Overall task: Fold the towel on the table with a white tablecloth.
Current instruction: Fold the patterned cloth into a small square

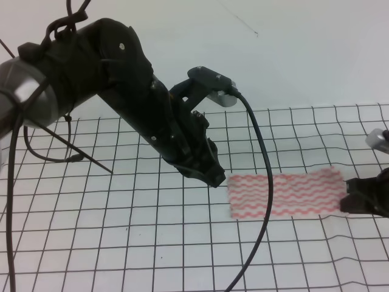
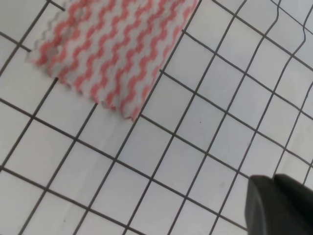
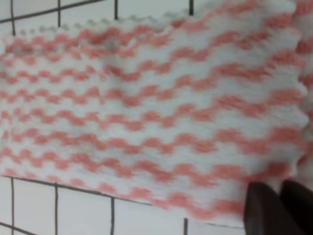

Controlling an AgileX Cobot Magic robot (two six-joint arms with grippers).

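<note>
Black and bulky, the left gripper (image 1: 214, 176) hangs just beside the towel's (image 1: 284, 193) left end; whether its jaws are parted I cannot tell. At the towel's right end sits the right gripper (image 1: 358, 201), its jaw state equally unclear. Pink-striped, the towel lies flat on the white tablecloth (image 1: 121, 231) covering the table (image 1: 73, 182), right of centre.

towel (image 1: 284, 194) on tablecloth (image 1: 121, 243) | left pincer (image 1: 216, 178) at its left end
</note>
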